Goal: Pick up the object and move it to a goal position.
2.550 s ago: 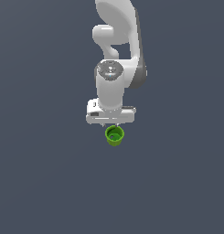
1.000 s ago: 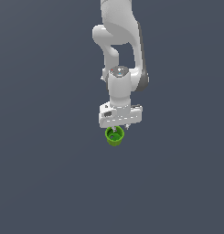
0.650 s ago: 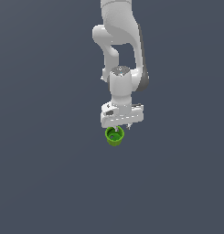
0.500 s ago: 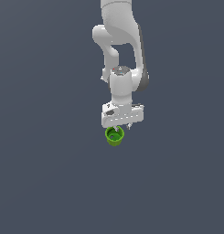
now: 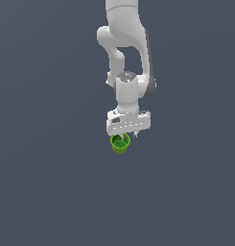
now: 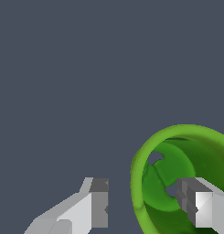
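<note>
where the wrist view runs from one finger to the other, the gripper (image 6: 143,205) shows its jaws apart, with the wall of the green cup (image 6: 186,176) standing between them: one dark-tipped finger (image 6: 98,203) sits outside the cup, apart from its rim with bare ground showing in the gap, and the other finger (image 6: 193,201) reaches down inside the hollow. whether that inner finger touches the wall cannot be told.

item: green cup, round, thick rolled rim, smooth glossy surface, hollow interior of a darker green with small pale openings in it.

item: gripper, white blocky body, flat grey pads at the fingertips.

in the exterior view the gripper (image 5: 127,138) hangs under a white, smooth, rounded arm (image 5: 127,53), and the green cup (image 5: 120,143) sits directly beneath it, toward the exterior view's left end of the hand, mouth tilted toward the camera.

surroundings: plain dark slate-grey ground (image 5: 47,182) on all sides; no other item near the cup.
</note>
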`<action>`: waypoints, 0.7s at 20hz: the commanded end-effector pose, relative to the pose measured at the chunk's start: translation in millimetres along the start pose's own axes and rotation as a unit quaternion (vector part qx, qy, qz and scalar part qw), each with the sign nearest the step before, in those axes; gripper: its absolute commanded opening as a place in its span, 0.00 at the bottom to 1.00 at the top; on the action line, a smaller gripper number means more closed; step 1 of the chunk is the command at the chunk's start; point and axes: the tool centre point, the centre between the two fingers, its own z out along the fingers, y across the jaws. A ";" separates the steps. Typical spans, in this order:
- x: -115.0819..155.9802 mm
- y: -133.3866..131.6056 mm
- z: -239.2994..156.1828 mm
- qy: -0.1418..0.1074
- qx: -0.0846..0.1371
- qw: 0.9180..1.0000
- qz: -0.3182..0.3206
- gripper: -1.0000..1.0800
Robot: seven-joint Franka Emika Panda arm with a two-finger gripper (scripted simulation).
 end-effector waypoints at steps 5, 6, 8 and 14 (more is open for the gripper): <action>-1.2 -0.2 17.2 0.000 0.000 1.000 0.000 0.62; -1.2 -0.2 18.0 0.000 0.000 1.000 0.000 0.62; -1.2 -0.4 18.0 0.000 0.000 1.000 -0.001 0.00; -1.2 -0.4 18.0 0.000 0.000 1.000 -0.001 0.00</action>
